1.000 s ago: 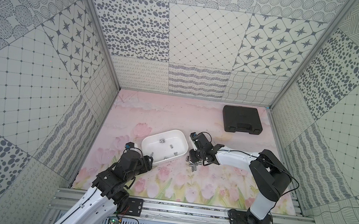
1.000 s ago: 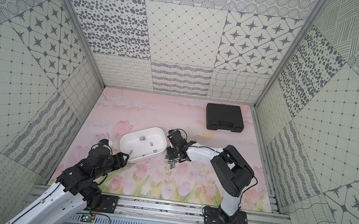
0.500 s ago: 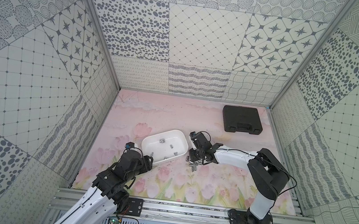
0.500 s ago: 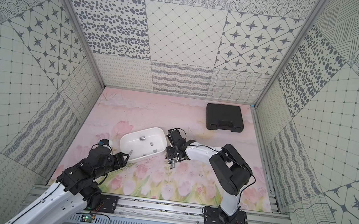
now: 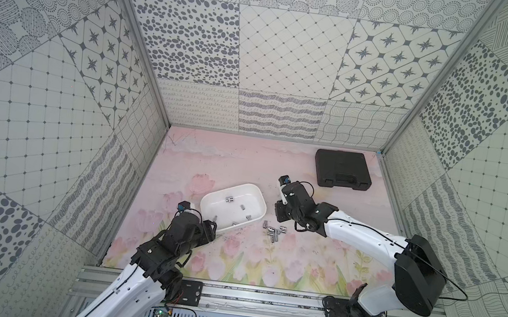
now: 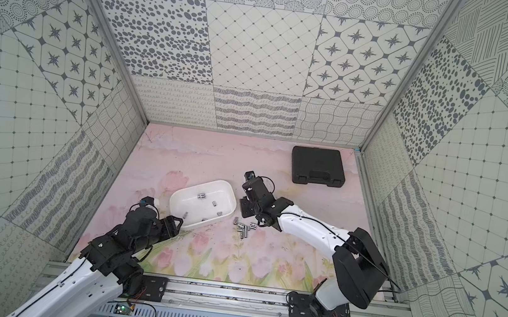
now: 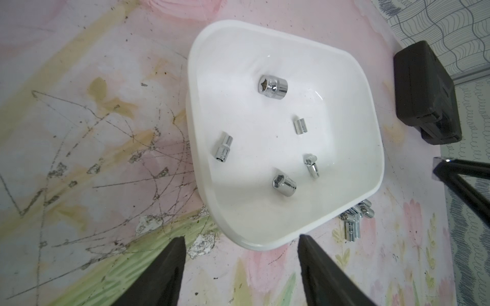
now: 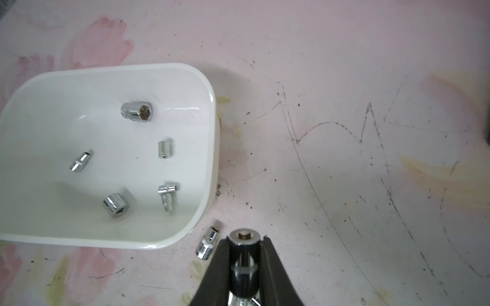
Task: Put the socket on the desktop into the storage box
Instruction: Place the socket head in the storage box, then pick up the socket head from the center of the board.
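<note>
My right gripper (image 8: 244,239) is shut on a chrome socket (image 8: 243,235), whose square hole end shows between the tips. It is low over the pink desktop (image 5: 245,165), just off the white storage box's (image 5: 216,209) right end. In both top views the right gripper (image 5: 280,217) (image 6: 244,212) stands just behind a cluster of loose sockets (image 5: 273,232) (image 6: 243,228). One of these sockets (image 8: 208,243) lies beside the held one. Several sockets (image 7: 273,87) lie inside the box (image 7: 331,137). My left gripper (image 7: 241,237) is open and holds nothing, at the box's near left corner.
A black tool case (image 5: 342,169) (image 6: 317,166) lies shut at the back right of the desktop. Patterned walls close in the desktop on three sides. The arm bases sit on a metal rail (image 5: 261,301) along the front edge.
The right arm has lifted up and back off the loose sockets, its jaws drawn tighter on the socket. The left arm and the box have not moved.
</note>
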Controlling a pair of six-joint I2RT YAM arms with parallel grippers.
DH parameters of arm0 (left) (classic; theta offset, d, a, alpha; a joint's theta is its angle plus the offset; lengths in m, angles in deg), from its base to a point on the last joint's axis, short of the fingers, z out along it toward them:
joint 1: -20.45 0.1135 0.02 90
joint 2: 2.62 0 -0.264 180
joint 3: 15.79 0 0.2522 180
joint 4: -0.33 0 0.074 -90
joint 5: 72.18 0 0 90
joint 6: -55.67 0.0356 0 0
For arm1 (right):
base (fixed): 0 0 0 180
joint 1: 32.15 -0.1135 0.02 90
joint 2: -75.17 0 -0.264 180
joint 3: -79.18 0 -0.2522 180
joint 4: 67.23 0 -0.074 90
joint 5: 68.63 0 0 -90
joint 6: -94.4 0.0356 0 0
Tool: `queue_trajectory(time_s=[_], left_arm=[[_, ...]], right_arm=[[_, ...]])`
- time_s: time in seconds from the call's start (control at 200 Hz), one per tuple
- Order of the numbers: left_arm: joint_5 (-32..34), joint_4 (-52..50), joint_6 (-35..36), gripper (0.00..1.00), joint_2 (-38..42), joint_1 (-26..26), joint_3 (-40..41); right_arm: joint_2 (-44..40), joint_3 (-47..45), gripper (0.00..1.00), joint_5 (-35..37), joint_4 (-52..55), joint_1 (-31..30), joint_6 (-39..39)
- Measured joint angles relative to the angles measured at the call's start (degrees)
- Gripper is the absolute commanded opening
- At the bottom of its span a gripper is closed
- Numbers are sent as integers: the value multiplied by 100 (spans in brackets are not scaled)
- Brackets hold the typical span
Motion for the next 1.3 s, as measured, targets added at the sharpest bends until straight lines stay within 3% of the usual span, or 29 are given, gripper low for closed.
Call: queue_trajectory(time_s=[0.275, 0.515, 0.69, 1.0, 1.3], left_arm=[[-42, 2, 0, 72, 22, 0, 0], [-57, 2, 0, 72, 24, 0, 0], [-76, 2, 0, 72, 28, 0, 0], [-83, 2, 0, 72, 31, 0, 0], [-79, 2, -42, 72, 17, 0, 0]], right_arm=[[1495, 1762, 22, -2, 151, -656, 214], [2361, 2214, 44, 9, 448, -682, 413], [2079, 2076, 44, 162, 573, -671, 483], [236, 511, 39, 623, 522, -861, 868], [398, -190, 37, 813, 525, -1128, 1263]])
